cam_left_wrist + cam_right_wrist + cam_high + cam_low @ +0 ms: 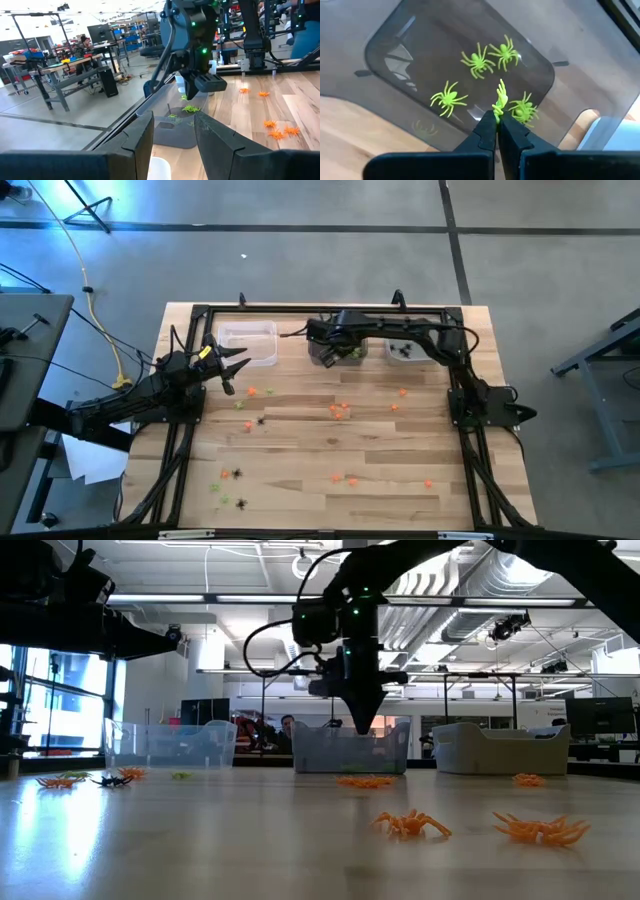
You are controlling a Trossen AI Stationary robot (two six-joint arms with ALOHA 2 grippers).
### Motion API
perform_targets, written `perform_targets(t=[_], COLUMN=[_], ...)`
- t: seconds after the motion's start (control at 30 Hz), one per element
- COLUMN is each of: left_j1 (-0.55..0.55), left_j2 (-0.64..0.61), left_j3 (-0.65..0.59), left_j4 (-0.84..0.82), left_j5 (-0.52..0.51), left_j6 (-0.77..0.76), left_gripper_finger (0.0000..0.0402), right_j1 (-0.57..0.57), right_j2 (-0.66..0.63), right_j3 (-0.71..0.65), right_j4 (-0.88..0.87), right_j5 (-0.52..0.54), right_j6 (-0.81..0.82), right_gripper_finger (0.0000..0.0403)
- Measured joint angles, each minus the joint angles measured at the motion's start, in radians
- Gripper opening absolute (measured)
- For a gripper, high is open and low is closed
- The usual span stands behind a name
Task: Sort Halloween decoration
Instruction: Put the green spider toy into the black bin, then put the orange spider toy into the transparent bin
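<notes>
Over the middle bin: right hand [498, 116] pinching a lime-green plastic spider [499, 98], above the translucent rectangular bin [400, 60] holding four green spiders [477, 61].
Left hand [232, 370]: spread, beside the left bin [248, 343].
Tabletop [300, 470]: scattered orange trinkets [340, 411] and black spiders [237, 474].

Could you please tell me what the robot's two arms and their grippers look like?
Both arms are dark, slender and jointed, mounted on black frames. The left gripper has yellow markings behind its dark, wedge-shaped fingers. The right gripper has narrow black fingers tapering to a point; its wrist housing shows small green lights, with a black cable looping beside it.
</notes>
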Motion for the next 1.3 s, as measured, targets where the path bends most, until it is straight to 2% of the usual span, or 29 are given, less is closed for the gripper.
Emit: perform_targets(t=[0.23,0.6,0.83,0.97,1.1,1.3], left_j1=[0.000,0.000,0.000,0.000,0.000,0.000], left_j2=[0.000,0.000,0.000,0.000,0.000,0.000], left_j3=[0.000,0.000,0.000,0.000,0.000,0.000], left_j4=[0.000,0.000,0.000,0.000,0.000,0.000], left_j5=[0.000,0.000,0.000,0.000,0.000,0.000], left_j6=[0.000,0.000,0.000,0.000,0.000,0.000], left_gripper_finger=[0.0131,0.0131,0.0131,0.0131,0.0131,0.0131], right_j1=[-0.001,0.000,0.026,0.112,0.271,0.553], right_j2=[0.006,0.006,-0.043,-0.141,-0.219,-0.205], right_j3=[0.011,0.011,0.010,0.011,0.010,0.006], right_j4=[-0.009,-0.014,-0.061,-0.120,-0.184,-0.309], right_j5=[-0.002,-0.011,-0.029,0.044,0.138,0.144], right_j6=[-0.014,-0.050,0.090,0.168,0.299,0.657], right_gripper_finger=[0.0009,0.0086,0.0089,0.0086,0.0085,0.0085])
